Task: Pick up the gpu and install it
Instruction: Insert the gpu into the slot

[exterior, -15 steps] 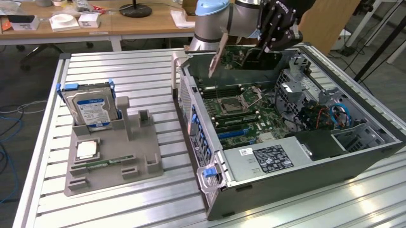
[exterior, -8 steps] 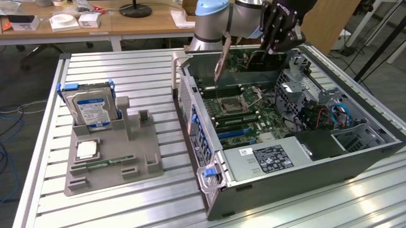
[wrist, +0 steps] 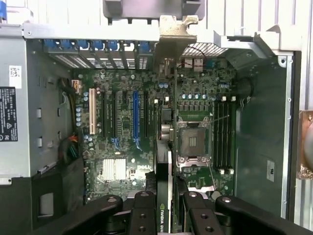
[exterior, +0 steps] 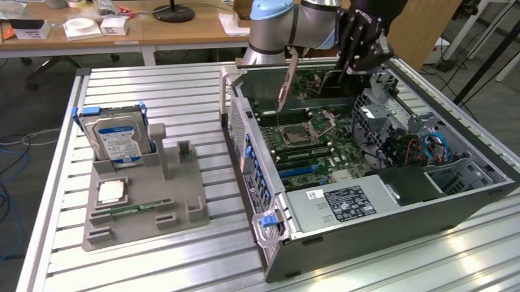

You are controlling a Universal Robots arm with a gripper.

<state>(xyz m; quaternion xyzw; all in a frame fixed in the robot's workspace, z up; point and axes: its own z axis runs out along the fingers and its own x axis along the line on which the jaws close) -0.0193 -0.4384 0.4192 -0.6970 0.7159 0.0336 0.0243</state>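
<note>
Exterior view: black gripper (exterior: 357,52) hangs over the open grey tower case (exterior: 455,201), clamped on the thin dark gpu card with silvery bracket (exterior: 285,82) — card held edge-down above the green motherboard (exterior: 313,143), not seated. Grey parts tray (exterior: 175,201) with the silver hard drive (exterior: 118,140) sits on the exterior view's left. Wrist view: fingers (wrist: 144,213) pinch the gpu (wrist: 165,147) edge-on, near the blue slot (wrist: 136,115). Judgement — square the card to the slot, line the bracket up with the rear opening, then press straight down.
</note>
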